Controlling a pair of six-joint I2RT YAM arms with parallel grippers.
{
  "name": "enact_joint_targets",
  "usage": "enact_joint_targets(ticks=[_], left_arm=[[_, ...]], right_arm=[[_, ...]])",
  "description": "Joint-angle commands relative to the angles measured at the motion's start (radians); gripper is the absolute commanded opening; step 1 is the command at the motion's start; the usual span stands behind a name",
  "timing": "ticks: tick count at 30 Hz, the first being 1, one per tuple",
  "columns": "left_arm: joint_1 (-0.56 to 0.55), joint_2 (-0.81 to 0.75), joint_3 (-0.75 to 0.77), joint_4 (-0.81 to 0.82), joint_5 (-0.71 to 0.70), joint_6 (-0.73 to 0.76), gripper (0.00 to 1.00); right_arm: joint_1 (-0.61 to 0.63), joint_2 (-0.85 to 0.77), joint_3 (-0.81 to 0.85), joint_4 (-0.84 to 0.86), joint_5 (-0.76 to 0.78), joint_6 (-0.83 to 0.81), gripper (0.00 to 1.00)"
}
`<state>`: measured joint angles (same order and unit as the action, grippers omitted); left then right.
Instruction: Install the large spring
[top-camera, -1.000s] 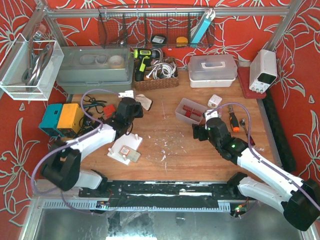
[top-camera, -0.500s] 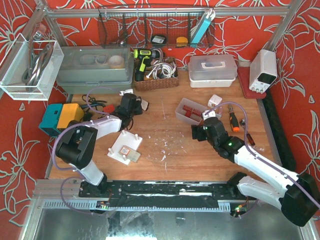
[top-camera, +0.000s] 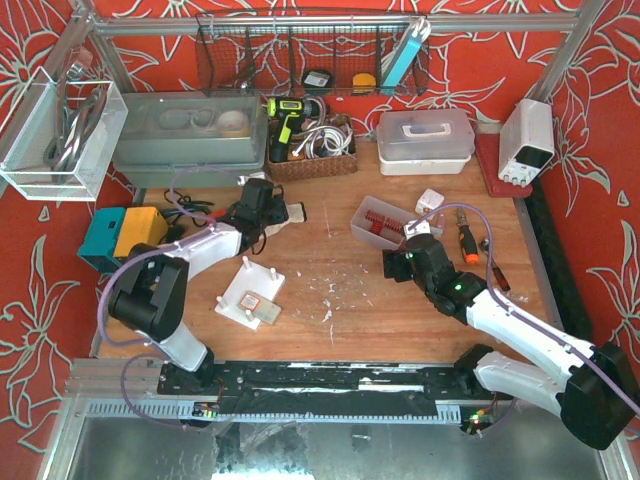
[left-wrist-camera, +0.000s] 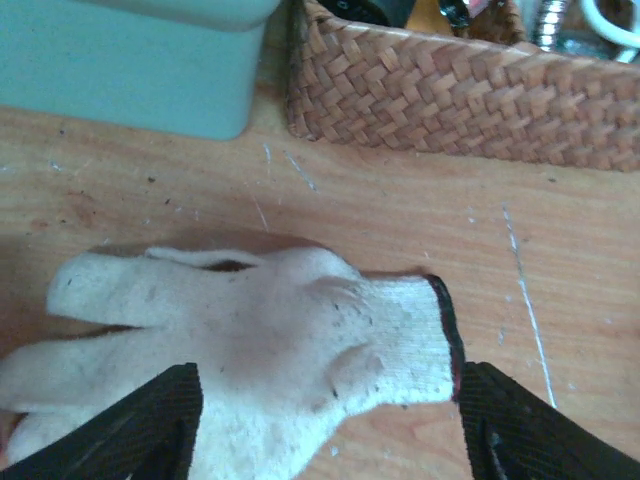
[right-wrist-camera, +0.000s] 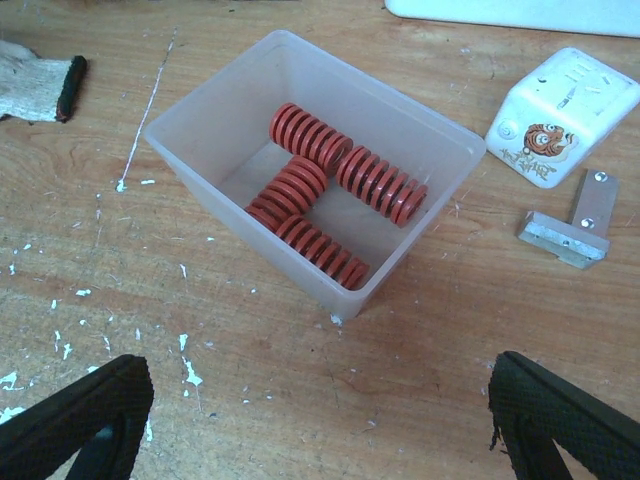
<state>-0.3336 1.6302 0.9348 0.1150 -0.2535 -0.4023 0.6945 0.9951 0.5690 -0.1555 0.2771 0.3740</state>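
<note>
Four red springs lay in one clear plastic bin, just ahead of the right gripper, whose jaws were spread wide and empty. The left gripper stood open over one white glove.

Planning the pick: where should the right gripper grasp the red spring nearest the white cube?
Probably take that red spring at its middle coils, coming straight down into the clear bin. It lies on its side, diagonal, so the open right gripper should turn to close across its width.
</note>
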Motion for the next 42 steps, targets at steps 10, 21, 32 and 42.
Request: enact_joint_targets(ticks=[10, 21, 32, 42], left_arm=[[-0.018, -0.308, -0.058, -0.421, 0.081, -0.356, 0.70], [-0.116, -0.582, -0.142, -0.791, 0.089, -0.789, 0.57], [-0.398, -0.590, -0.177, -0.907, 0.101, -1.159, 0.69], [-0.513, -0.582, -0.254, -0.903, 0.109, -1.327, 0.70]], right_arm=[[0.012, -0.001, -0.010, 0.009, 0.028, 0.003, 0.92], [0.018, 0.011, -0.004, 0.010, 0.032, 0.000, 0.92], [0.023, 0.025, 0.004, 0.001, 0.054, -0.004, 0.93], [0.026, 0.032, 0.005, 0.007, 0.051, -0.004, 0.93]])
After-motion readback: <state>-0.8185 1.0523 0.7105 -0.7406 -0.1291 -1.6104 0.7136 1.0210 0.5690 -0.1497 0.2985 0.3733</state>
